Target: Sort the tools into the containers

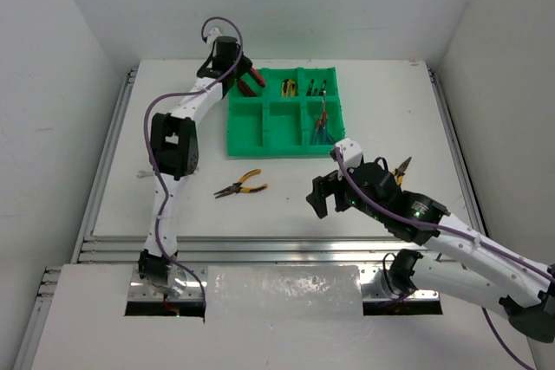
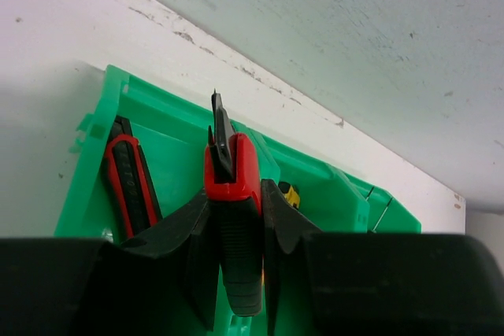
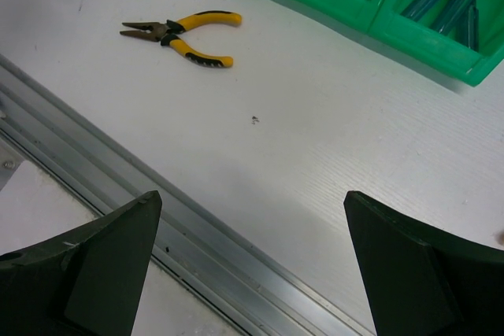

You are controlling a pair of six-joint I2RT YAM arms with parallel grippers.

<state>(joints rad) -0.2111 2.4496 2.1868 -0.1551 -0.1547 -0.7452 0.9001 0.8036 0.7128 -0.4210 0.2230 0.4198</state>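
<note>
Right gripper (image 3: 252, 210) sits nearest, well above the front of the tabletop (image 3: 331, 139). Its jaws are wide apart with nothing between them. Aluminium rail (image 3: 197, 230) runs along the tabletop's near edge, below the gripper.

Yellow-handled pliers (image 1: 241, 185) lie flat on bare tabletop to the left of that gripper, nose pointing left, well apart from both arms. Second pliers (image 1: 401, 169) lie just beyond the right arm, partly hidden by it.

Green tray (image 1: 260, 140) sits further back, mid-tabletop.
- Near-right compartment: blue and red screwdrivers (image 1: 321, 125), resting against the wall.
- Far-right compartment: thin tools (image 1: 317, 87), too small to name.
- Far-middle compartment: yellow-handled tool (image 1: 288, 87), type unclear.

Left gripper (image 1: 234, 68) is furthest out, at the tray's far-left corner. Its jaws are clamped on a red-and-black knife (image 2: 231, 171), tip pointing toward the back wall, over the far-left compartment. Second knife (image 2: 130, 182), also red and black, lies in that compartment just left of the held one, along the tray's left wall.
</note>
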